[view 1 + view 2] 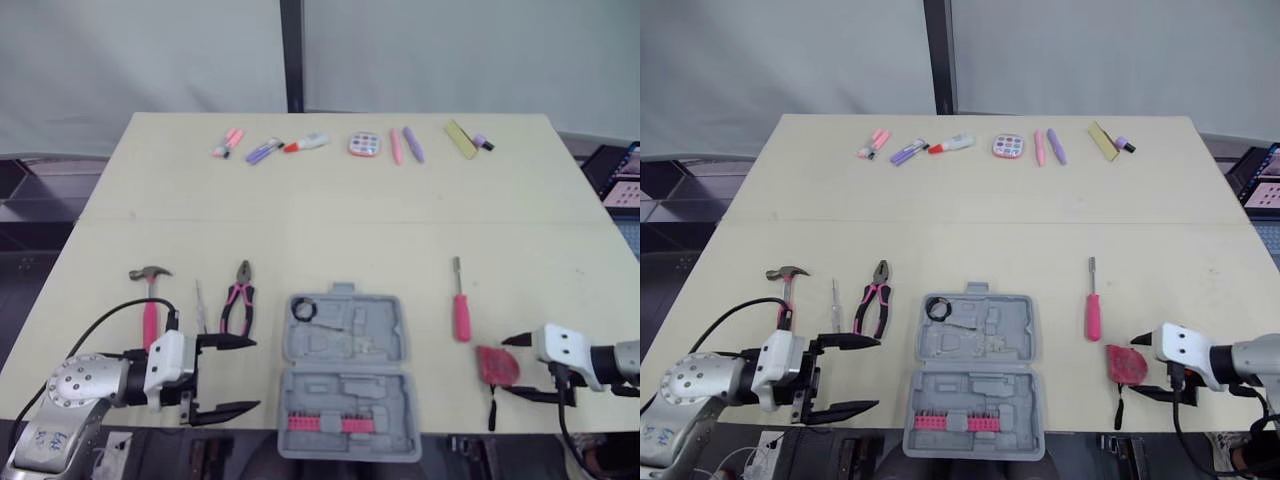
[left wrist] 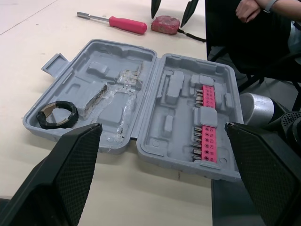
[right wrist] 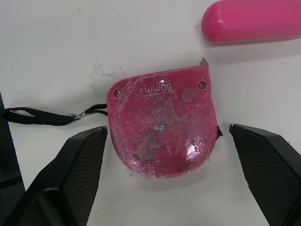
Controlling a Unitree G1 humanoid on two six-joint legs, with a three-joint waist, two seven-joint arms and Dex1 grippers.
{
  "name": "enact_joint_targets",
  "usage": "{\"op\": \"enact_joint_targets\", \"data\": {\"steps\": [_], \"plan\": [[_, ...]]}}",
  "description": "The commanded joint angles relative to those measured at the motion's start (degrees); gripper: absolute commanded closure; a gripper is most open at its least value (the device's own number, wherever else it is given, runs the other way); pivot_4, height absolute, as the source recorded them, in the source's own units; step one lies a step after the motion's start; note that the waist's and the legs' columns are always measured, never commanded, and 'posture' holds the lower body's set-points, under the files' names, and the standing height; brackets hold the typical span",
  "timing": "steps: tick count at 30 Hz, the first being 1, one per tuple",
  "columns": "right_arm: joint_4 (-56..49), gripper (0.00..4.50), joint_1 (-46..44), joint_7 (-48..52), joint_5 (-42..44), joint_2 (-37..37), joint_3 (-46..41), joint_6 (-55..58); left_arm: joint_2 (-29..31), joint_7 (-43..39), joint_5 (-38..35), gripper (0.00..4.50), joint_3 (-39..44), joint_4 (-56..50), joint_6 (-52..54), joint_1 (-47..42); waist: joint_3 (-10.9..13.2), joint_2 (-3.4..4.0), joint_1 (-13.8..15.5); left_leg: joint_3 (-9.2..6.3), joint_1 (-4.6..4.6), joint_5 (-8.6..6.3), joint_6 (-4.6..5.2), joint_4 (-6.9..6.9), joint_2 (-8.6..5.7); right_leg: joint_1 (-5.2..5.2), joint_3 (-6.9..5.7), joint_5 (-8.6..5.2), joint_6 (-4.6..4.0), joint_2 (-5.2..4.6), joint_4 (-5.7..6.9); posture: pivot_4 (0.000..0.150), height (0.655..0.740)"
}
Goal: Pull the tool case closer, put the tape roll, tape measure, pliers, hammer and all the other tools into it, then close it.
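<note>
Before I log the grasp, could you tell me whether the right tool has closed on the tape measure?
No, the right tool is open, and bare table shows between its fingers and the tape measure.

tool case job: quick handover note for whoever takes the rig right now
Left gripper open, empty, beside the open tool case at the front edge of the table. Right gripper open, straddling the tape measure, not gripping yet.
Done: tape roll lies in the case.
To do: tape measure, pliers, hammer, slim screwdriver and red screwdriver, all on the table; then close the case.
</note>
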Motion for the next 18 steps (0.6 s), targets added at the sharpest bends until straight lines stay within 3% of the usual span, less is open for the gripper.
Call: {"op": "enact_joint_targets", "data": {"steps": [1, 7, 12, 18], "plan": [[0.51, 0.09, -0.62, -0.74, -0.15, 0.06, -0.06, -0.71, 0.64, -0.35, -0.68, 0.00, 0.56, -2.17, -0.31, 0.61, 0.00, 0.00, 0.06, 0.00, 0.00, 0.00, 0.00, 0.00, 0.00, 0.00, 0.00, 0.00, 0.00, 0.00, 0.00, 0.150, 0.7134], [1.11, 0.09, -0.98, -1.09, -0.85, -0.05, 0.23, -0.83, 0.81, -0.52, -0.70, 0.00, 0.65, -2.41, -0.15, 0.63, 0.00, 0.00, 0.01, 0.00, 0.00, 0.00, 0.00, 0.01, 0.00, 0.00, 0.00, 0.00, 0.00, 0.00, 0.01, 0.150, 0.7134], [0.80, 1.53, -0.53, -1.22, -0.99, -0.11, -0.02, -0.46, 0.86, -0.65, -0.72, 0.00, 0.56, -2.39, -0.12, 0.54, 0.00, 0.00, 0.03, 0.00, 0.00, 0.00, 0.00, 0.00, 0.00, 0.00, 0.00, 0.00, 0.00, 0.00, 0.01, 0.150, 0.7134], [-0.49, 1.53, 0.26, -2.12, -0.77, -0.26, -0.57, 1.49, 0.67, -1.28, -0.69, 0.00, -0.26, -1.96, -0.30, -0.09, 0.00, 0.00, 0.03, 0.00, 0.00, 0.00, 0.00, 0.01, 0.00, 0.00, 0.00, 0.00, 0.00, 0.00, 0.02, 0.150, 0.7134]]}}
